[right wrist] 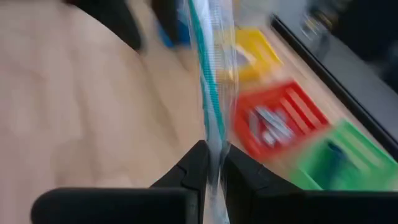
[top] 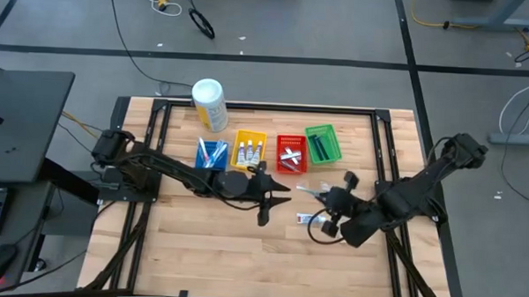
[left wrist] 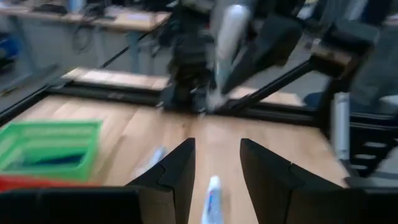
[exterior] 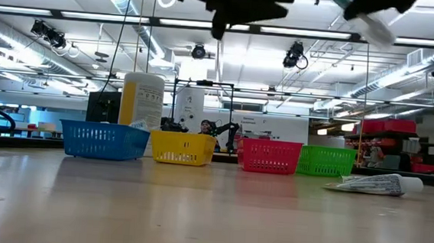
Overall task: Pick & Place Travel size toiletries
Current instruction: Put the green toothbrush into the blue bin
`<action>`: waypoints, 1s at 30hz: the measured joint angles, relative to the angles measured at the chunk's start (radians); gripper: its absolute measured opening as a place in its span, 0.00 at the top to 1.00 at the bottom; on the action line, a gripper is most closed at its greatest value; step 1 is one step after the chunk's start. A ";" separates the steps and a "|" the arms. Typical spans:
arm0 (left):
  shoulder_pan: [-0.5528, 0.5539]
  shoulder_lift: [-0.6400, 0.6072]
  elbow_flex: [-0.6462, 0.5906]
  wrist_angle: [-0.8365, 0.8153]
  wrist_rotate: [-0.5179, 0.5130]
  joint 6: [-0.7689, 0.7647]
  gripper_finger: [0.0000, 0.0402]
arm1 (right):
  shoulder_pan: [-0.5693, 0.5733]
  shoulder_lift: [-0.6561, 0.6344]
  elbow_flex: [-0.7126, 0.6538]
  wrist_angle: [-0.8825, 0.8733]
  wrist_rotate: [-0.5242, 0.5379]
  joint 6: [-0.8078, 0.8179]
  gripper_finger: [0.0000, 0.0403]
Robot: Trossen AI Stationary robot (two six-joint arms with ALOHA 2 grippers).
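Note:
My right gripper (right wrist: pixel 212 163) is shut on a slim toothbrush (right wrist: pixel 211 93) in a clear wrapper with a teal stripe, raised above the table right of centre (top: pixel 323 196). A white-and-blue toothpaste tube (top: pixel 310 219) lies flat on the wood below it, also seen in the low view (exterior: pixel 377 182). My left gripper (left wrist: pixel 217 168) hovers open over the table's middle (top: pixel 276 191), nothing between its fingers; the tube (left wrist: pixel 212 202) shows on the table beneath it. Blue (top: pixel 211 153), yellow (top: pixel 249 150), red (top: pixel 291 153) and green (top: pixel 323 143) baskets hold more toiletries. My right gripper pinches the wrapped toothbrush between its two fingers near one end (right wrist: pixel 214 152). The brush runs on ahead of the fingers, roughly in line with them. It is lifted clear of the table, and its free end (right wrist: pixel 202 25) points toward the row of baskets.
A large white-and-yellow canister (top: pixel 210 104) stands at the far left, behind the blue basket. The baskets form a row along the far side. Bare wood lies in the near half of the table (top: pixel 243 254). The two arms face each other closely at the centre.

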 joint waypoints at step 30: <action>-0.037 0.007 0.000 0.230 0.094 0.155 0.93 | -0.162 -0.004 -0.178 0.807 -0.284 -0.554 0.89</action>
